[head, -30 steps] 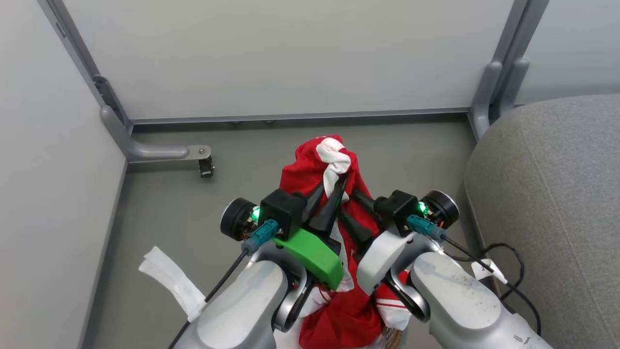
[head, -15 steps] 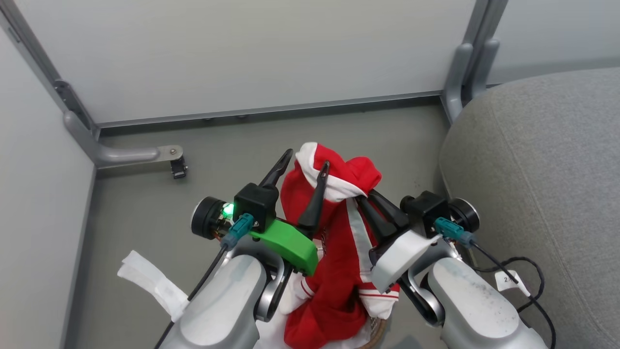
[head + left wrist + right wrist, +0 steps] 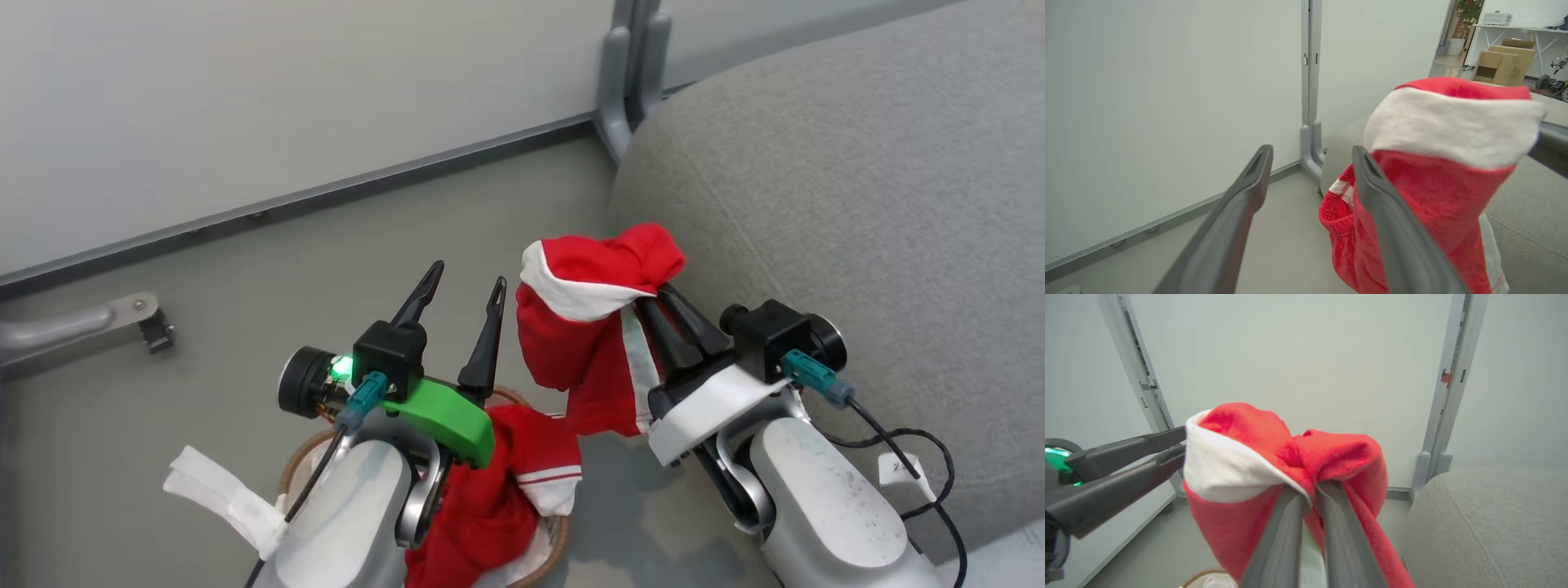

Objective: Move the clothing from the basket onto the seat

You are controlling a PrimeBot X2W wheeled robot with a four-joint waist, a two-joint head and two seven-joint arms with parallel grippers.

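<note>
The right pincer (image 3: 660,304) is clamped on one red garment (image 3: 588,327), hanging mid-frame just short of the seat (image 3: 857,204) at right; the left pincer (image 3: 467,276) gapes empty. The bunched fold may slip free, dropping it on the floor (image 3: 326,269). The second garment (image 3: 490,498) lies in the basket (image 3: 294,465), lower left.

1. pale grey-white wall panels (image 3: 245,98) stand behind a smooth grey floor (image 3: 269,278).
2. a grey metal post (image 3: 633,65) joins two panels and curves outward at its base.
3. at the left, a grey metal foot (image 3: 77,325) with a small black caster (image 3: 157,335) rests on the floor.
4. past the panels, the left wrist view shows cardboard boxes (image 3: 1504,61), a white table (image 3: 1523,29) and a potted plant (image 3: 1469,7) in a bright room.
</note>
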